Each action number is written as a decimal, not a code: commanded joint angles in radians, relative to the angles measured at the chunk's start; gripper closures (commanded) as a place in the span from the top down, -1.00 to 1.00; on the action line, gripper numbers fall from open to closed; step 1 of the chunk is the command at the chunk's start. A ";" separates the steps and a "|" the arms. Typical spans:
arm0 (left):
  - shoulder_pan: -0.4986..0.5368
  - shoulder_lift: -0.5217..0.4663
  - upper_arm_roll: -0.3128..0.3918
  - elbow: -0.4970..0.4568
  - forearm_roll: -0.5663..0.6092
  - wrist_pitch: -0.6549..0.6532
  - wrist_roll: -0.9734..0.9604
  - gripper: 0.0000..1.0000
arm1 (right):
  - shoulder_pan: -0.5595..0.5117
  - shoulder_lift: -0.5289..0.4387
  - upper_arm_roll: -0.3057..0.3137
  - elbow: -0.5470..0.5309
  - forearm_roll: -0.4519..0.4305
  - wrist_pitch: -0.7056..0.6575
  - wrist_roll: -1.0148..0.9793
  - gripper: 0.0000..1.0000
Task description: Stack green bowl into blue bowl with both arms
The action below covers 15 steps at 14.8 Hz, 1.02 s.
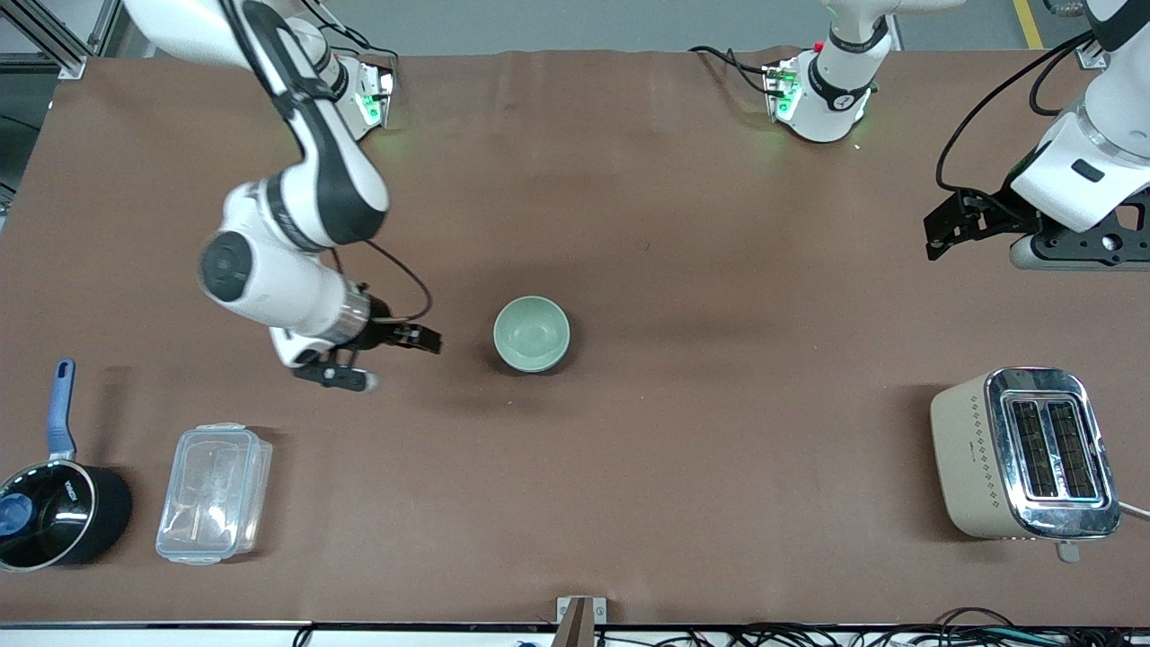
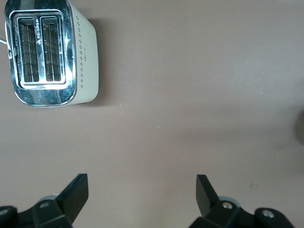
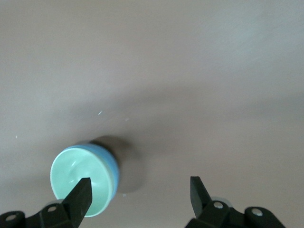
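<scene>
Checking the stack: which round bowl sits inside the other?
The glossy mint-green round bowl sits inside; the sky-blue bowl shows only as the outer wall around it.

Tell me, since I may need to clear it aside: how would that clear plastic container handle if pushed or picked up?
The clear plastic container looks thin-walled and empty, so it is probably light and would likely slide across the brown table cover rather than tip, since it sits low and flat. Its smooth sides may be slippery for a gripper, and the walls could flex under a squeeze.
</scene>
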 commanded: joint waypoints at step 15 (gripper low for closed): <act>0.008 -0.013 -0.018 0.024 -0.017 -0.060 0.011 1.00 | -0.425 -0.194 0.016 0.267 -0.234 -0.428 -0.450 1.00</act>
